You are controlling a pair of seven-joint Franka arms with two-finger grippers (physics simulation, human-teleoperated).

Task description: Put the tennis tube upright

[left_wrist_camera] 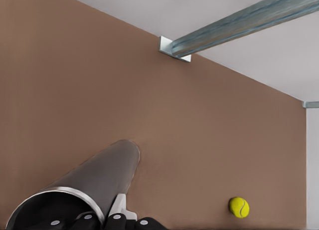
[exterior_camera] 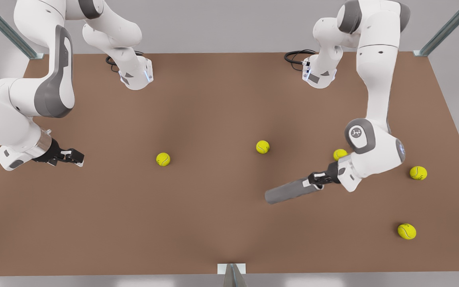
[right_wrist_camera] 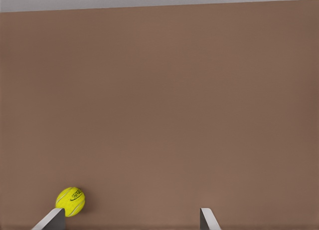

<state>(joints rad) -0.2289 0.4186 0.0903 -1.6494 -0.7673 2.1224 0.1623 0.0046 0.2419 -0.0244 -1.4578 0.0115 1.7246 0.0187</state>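
— Brown tabletop (exterior_camera: 213,223) under grey walls, metal struts at the corners. Where do we log the tennis tube (exterior_camera: 289,191)?

— Lower right of centre in the front view. We record it lying on its side, not upright, its closed end pointing toward the frame's lower left and its hollow rimmed end toward the right.

— And the gripper on it?

— The left gripper (exterior_camera: 318,179) is at that rimmed end, fingers clamped on the rim; the left wrist view shows one finger inside the open mouth of the tube (left_wrist_camera: 94,182) and one against its outer wall. The tube runs away from the gripper across the table.

— The other arm?

— The right gripper (exterior_camera: 74,156) waits at the front view's left edge, well apart from the tube, fingers spread and holding nothing.

— Loose items?

— We count five yellow tennis balls, one (exterior_camera: 340,154) just behind the left arm's wrist, the others (exterior_camera: 163,159) scattered.
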